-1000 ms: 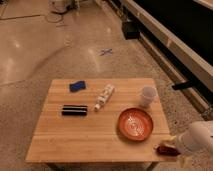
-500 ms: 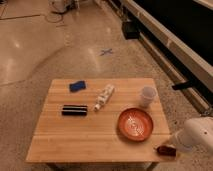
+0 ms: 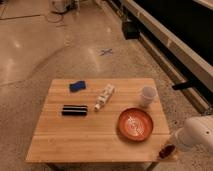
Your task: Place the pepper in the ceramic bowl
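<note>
One white arm reached in from the lower right, and its gripper [image 3: 170, 147] sat at the near right corner of the wooden counter [image 3: 100, 142]. The pepper [image 3: 166, 152] showed right at the gripper's tip, over that corner's edge: a small, dark red-brown pod, elongated, far smaller than the dish beside it. Whether the gripper was clamped on it or loose around it could not be told. Just up and left of the pepper, apart from it, the ceramic bowl [image 3: 135, 124] rested on the counter, round, shallow, orange-red, with a glossy pale-speckled inside. Farther back stood a small translucent white cup [image 3: 147, 95]. Left of the bowl lay a black bar [image 3: 74, 110] and a white tube [image 3: 104, 97] set at a slant, with a blue object [image 3: 77, 86] behind them. Beyond the counter, a blue cross [image 3: 106, 51] marked the floor.
</note>
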`<state>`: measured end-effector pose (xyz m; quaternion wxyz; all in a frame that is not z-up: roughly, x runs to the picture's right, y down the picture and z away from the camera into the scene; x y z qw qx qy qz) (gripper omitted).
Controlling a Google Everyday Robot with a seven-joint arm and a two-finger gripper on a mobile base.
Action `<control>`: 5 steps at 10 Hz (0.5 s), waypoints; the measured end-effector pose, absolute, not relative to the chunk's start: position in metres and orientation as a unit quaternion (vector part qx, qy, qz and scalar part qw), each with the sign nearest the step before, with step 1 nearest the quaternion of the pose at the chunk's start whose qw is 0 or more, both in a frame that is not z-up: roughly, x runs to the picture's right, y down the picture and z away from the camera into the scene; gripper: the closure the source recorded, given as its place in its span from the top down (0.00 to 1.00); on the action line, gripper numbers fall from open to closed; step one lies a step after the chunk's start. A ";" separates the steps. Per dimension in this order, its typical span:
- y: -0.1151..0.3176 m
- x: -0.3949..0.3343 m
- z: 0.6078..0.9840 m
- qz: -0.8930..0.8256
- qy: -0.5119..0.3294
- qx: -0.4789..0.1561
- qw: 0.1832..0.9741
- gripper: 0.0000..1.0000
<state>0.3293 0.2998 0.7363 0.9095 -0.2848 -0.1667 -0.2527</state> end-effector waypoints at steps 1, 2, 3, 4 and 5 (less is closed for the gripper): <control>0.296 0.326 0.732 -0.258 -0.169 -0.280 0.909 0.00; 0.288 0.321 0.726 -0.269 -0.172 -0.273 0.908 0.00; 0.279 0.314 0.721 -0.280 -0.176 -0.265 0.906 0.00; 0.271 0.307 0.716 -0.292 -0.180 -0.258 0.903 0.00; 0.261 0.296 0.709 -0.304 -0.187 -0.248 0.901 0.00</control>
